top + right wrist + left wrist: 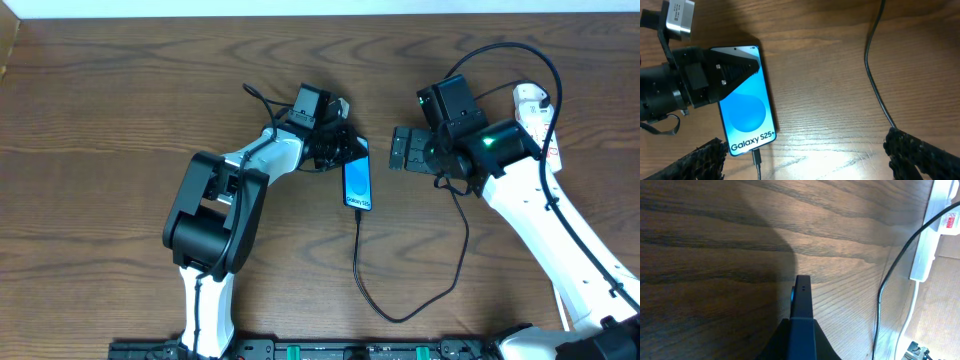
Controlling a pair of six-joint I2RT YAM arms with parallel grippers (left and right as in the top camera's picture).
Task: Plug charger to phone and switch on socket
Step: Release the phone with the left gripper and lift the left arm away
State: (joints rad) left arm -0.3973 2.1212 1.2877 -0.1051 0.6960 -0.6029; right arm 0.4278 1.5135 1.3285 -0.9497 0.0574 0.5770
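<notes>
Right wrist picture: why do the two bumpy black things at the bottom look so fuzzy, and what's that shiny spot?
Right wrist view: those are the fingers of the right gripper, probably too near the lens to look sharp; the shiny spot is light glaring off the table; the phone looks crisp.

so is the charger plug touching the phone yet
Touching. The right wrist view shows the charger plug seated in the bottom edge of the phone, with no gap between them.
</notes>
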